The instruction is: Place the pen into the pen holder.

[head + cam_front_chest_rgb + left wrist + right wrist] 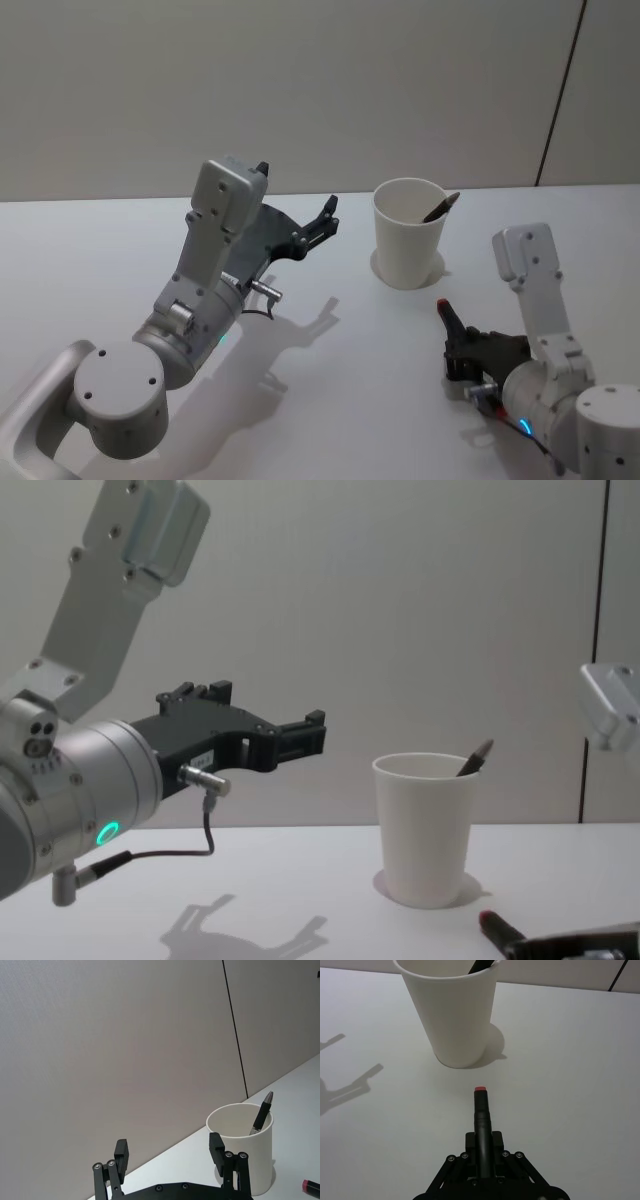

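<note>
Low at the near right, the right end effector (481,1132) is clamped on a red-tipped marker (481,1105) pointing at the pen holder (409,235), which stands just beyond on the surface (90,260) with the pen (441,207) inside. Raised to its left, the left end effector (322,222) is spread open.

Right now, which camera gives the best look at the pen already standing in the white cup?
The left wrist view: the pen leans on the paper cup's far rim, tip and barrel clear against the table and the cup's inside. The head view and chest view show its short top end poking out. The right wrist view catches a dark bit at the rim.
</note>
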Motion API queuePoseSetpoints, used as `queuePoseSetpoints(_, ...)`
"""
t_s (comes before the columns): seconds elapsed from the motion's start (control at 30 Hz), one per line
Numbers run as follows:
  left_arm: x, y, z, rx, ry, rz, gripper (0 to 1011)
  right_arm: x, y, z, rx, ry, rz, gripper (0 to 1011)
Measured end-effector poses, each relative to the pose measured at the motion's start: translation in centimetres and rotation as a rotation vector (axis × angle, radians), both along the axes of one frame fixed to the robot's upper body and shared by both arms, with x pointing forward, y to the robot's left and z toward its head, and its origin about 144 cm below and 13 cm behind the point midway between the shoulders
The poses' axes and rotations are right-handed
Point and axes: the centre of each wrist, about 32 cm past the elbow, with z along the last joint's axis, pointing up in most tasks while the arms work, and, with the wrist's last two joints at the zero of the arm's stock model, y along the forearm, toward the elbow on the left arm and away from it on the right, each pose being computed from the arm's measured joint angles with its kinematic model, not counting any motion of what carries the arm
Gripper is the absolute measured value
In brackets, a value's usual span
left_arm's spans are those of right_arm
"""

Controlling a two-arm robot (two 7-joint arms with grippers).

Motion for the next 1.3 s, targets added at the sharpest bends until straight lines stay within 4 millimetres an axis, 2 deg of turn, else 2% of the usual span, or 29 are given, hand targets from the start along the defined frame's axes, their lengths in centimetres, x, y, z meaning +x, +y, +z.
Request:
queuePoseSetpoints(0.37,0.0,0.0,0.0,0.000,0.000,0.000,1001,-0.1,-0.2,-0.1,0.008,-0.036,0.024,178)
queuePoseSetpoints(0.73,0.0,0.0,0.0,0.000,0.000,0.000,1001,-0.6,-1.1,0.1,0.053,-0.155,0.086,177)
queuePoseSetpoints(1.3,0.0,0.0,0.0,0.000,0.000,0.000,1001,-1.4,-4.2,1.3,0.218,-0.413,0.207,177)
